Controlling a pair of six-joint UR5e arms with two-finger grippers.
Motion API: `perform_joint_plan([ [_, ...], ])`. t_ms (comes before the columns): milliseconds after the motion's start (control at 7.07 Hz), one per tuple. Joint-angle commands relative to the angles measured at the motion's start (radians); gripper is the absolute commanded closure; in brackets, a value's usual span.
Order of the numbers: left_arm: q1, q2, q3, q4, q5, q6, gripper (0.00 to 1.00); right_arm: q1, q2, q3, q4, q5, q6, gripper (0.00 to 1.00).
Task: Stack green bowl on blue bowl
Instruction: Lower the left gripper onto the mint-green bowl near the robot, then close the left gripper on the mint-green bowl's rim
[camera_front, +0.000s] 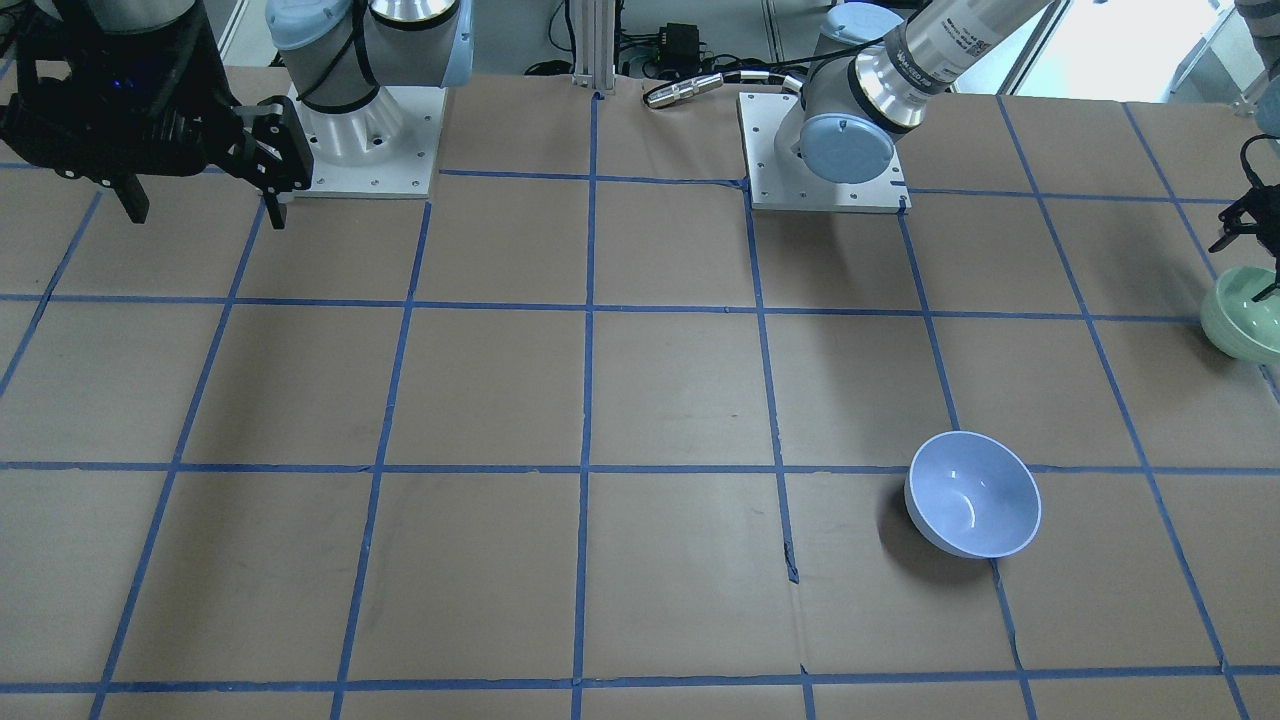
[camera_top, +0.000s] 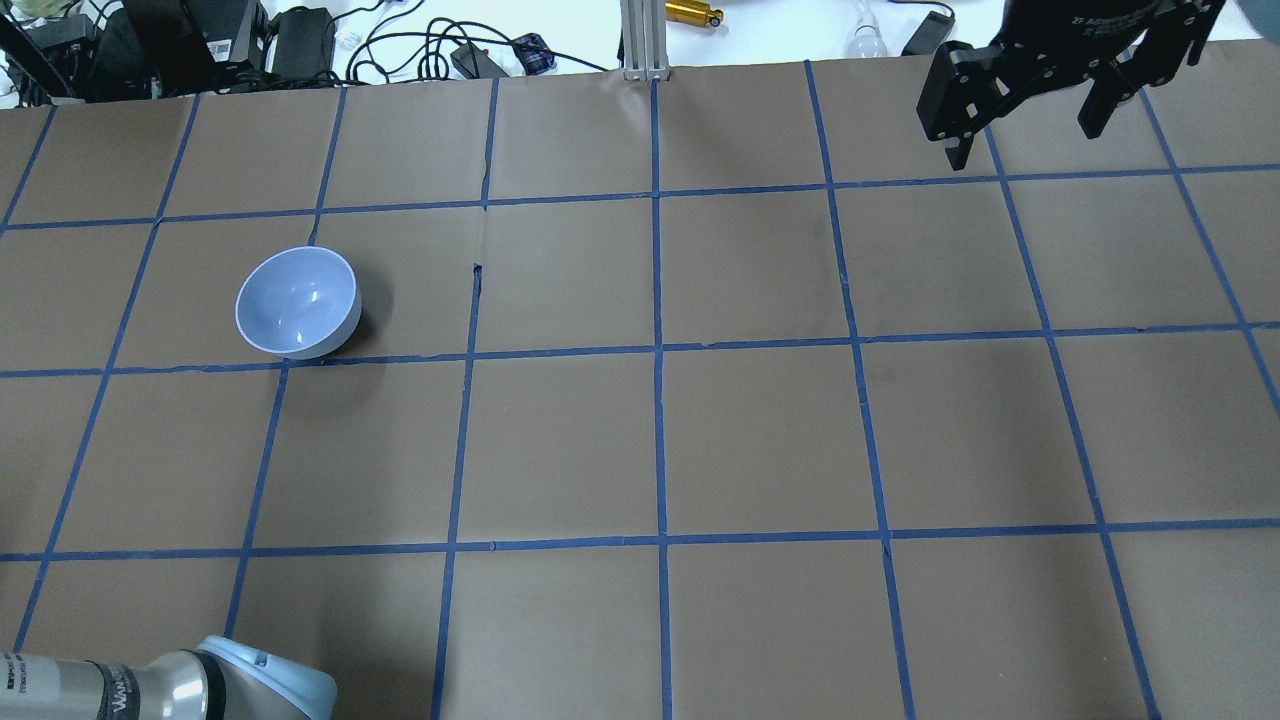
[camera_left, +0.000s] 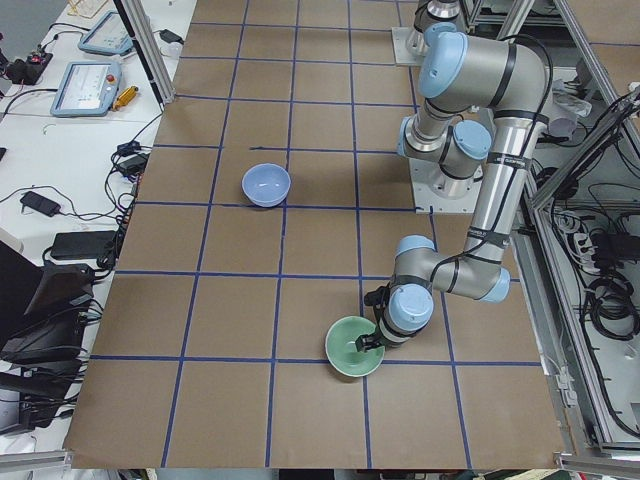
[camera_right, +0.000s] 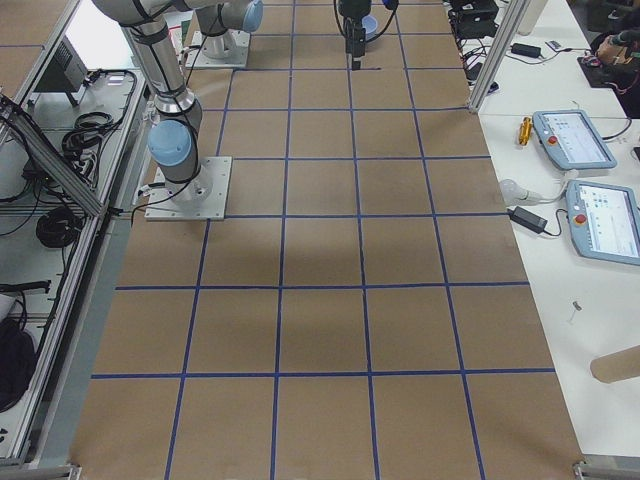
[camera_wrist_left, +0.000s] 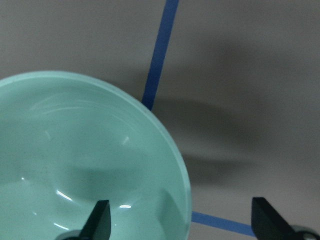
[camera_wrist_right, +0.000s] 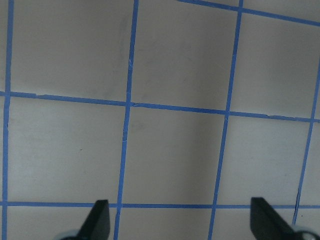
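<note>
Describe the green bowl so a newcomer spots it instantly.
On the taped brown table, follow the robot's left arm down to the left gripper. The bowl under that open gripper is the green bowl: mint, unlike the periwinkle blue bowl standing alone farther off.
</note>
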Motion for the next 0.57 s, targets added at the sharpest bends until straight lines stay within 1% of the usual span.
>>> perform_joint_plan([
  [0, 0.001, -0.017, 0.004, 0.027, 0.000, 0.002, 0.00, -0.001, 0.000, 0.000, 0.000, 0.000, 0.000, 0.00],
  [141, 0.001, -0.023, 0.004, 0.033, 0.000, 0.002, 0.01, -0.001, 0.000, 0.000, 0.000, 0.000, 0.000, 0.00],
  [283, 0.001, -0.025, 0.004, 0.033, 0.000, 0.002, 0.20, -0.001, 0.000, 0.000, 0.000, 0.000, 0.000, 0.00],
  [424, 0.001, -0.026, 0.005, 0.038, 0.002, 0.005, 0.58, 0.001, 0.000, 0.000, 0.000, 0.000, 0.000, 0.00],
])
